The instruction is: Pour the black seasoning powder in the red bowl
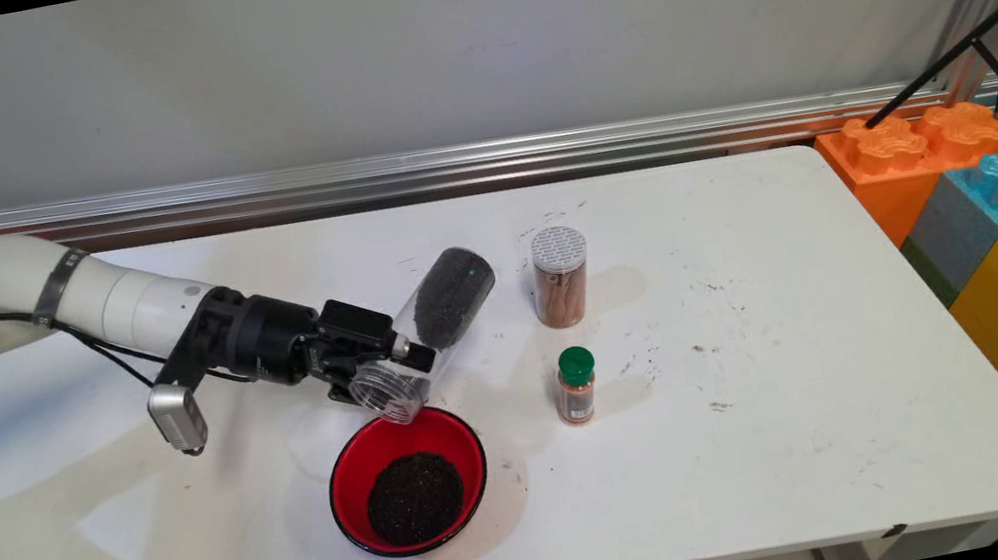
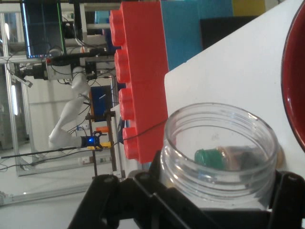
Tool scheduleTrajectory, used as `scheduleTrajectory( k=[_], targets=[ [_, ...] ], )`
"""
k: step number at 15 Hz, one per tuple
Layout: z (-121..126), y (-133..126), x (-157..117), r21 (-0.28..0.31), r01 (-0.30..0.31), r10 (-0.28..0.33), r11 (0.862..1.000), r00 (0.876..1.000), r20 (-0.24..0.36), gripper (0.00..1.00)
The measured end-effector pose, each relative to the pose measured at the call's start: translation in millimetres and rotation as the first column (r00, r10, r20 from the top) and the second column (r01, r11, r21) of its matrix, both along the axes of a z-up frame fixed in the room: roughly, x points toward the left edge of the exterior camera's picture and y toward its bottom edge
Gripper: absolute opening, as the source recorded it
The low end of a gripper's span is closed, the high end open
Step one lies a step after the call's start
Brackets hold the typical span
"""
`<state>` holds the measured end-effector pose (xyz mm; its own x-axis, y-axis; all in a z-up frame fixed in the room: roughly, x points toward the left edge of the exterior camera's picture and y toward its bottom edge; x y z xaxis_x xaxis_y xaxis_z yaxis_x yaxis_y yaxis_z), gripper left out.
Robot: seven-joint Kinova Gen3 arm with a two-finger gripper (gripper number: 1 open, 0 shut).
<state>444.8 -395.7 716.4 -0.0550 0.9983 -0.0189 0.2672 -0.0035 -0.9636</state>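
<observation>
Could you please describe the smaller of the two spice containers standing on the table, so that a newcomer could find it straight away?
On the white table, look just right of the red bowl holding dark grains. There stands the small spice bottle with a green cap and reddish-brown contents. Its neighbour behind it, the taller clear jar of brown sticks with a silvery perforated lid, is wider and has no green cap.

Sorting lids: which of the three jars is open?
The clear jar in the gripper, tilted over the red bowl; the two jars standing right of it are capped.
</observation>
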Motion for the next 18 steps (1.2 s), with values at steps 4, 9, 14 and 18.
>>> scheduleTrajectory(
  k=[4, 9, 14, 18],
  targets=[
    [2, -2, -3, -0.025, 0.011, -0.011, 1.000, 1.000, -0.004, 0.00],
    [7, -6, -8, -0.066, 0.030, -0.031, 0.997, 0.999, -0.010, 0.00],
    [10, -8, -11, -0.101, 0.048, -0.049, 0.994, 0.999, -0.013, 0.00],
    [13, -10, -13, -0.136, 0.065, -0.067, 0.989, 0.998, -0.013, 0.00]
  ],
)
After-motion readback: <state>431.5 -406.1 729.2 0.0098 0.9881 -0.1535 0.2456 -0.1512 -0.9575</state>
